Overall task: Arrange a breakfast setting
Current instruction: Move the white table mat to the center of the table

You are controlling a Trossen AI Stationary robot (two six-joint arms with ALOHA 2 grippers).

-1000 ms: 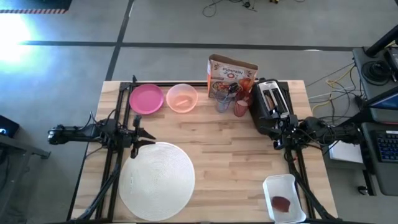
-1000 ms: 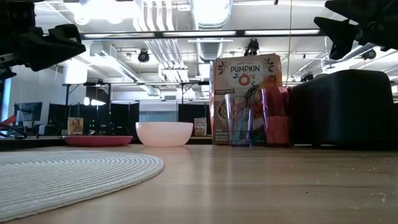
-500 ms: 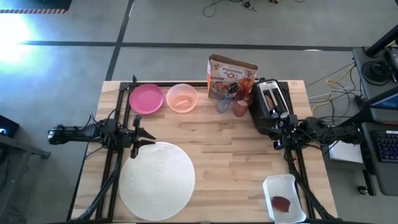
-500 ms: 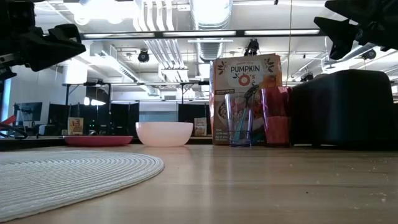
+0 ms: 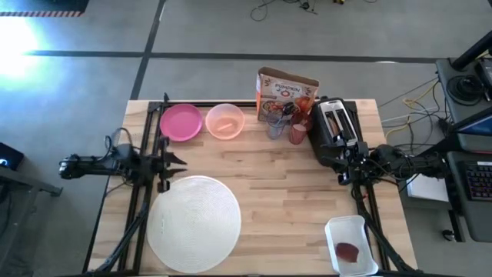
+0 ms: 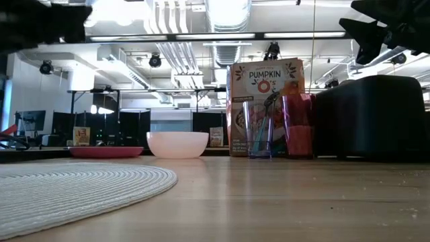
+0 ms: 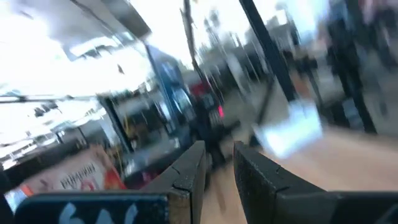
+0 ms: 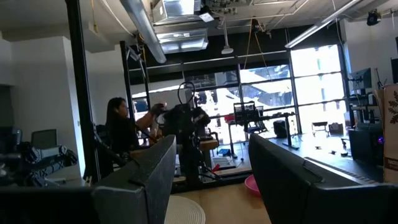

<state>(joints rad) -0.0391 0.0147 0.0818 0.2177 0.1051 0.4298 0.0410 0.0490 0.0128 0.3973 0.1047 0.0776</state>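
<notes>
The white round mat (image 5: 194, 223) lies at the table's near left. The magenta plate (image 5: 181, 122) and peach bowl (image 5: 225, 121) stand at the far edge. Beside them the orange cereal box (image 5: 286, 91) stands upright, with the clear glass holding the teal-handled spoon (image 5: 275, 123) and the pink cup (image 5: 298, 132) in front of it. My left gripper (image 5: 174, 161) hangs empty above the table just beyond the mat's far left rim; its fingers stand a narrow gap apart (image 7: 219, 155). My right gripper (image 5: 339, 171) is open and empty (image 8: 211, 155) at the table's right.
A black toaster (image 5: 336, 127) stands at the far right, just beyond my right gripper. A white tray (image 5: 352, 245) with a red item lies at the near right corner. Bare wood shows in the table's middle. A person (image 8: 121, 130) shows in the room beyond the table.
My left gripper has risen and drawn back a little toward the table's left and far edges, off the mat's rim, turning as it went; its wrist view is smeared by the motion. The set's things have kept still.
</notes>
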